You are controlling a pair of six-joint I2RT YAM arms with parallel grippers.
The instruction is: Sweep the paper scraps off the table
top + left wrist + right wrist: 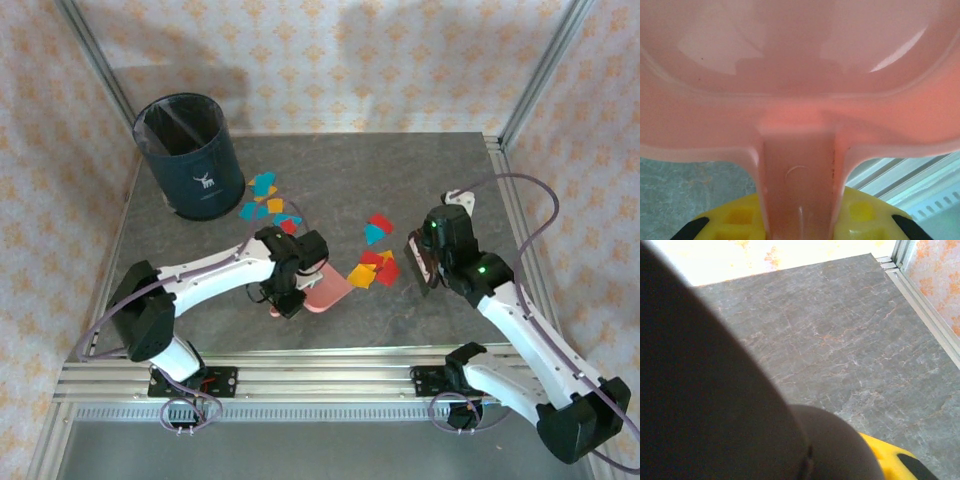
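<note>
Paper scraps in red, yellow-orange and teal lie in two groups on the grey table (440, 180): one group (268, 200) beside the bin, the other (376, 258) mid-table. My left gripper (286, 302) is shut on the handle (799, 190) of a pink dustpan (328, 290), whose mouth faces the mid-table scraps. The pan's inside (800, 60) looms close in the left wrist view. To the right of those scraps, my right gripper (428, 262) is shut on a dark brush-like tool (715, 405). One yellow finger (885, 455) shows beside it.
A dark round bin (190, 155) stands at the table's back left corner. Silver rails (300, 380) edge the table at the front, and another rail (930, 310) runs along its right side. Peach patterned walls enclose the back and sides.
</note>
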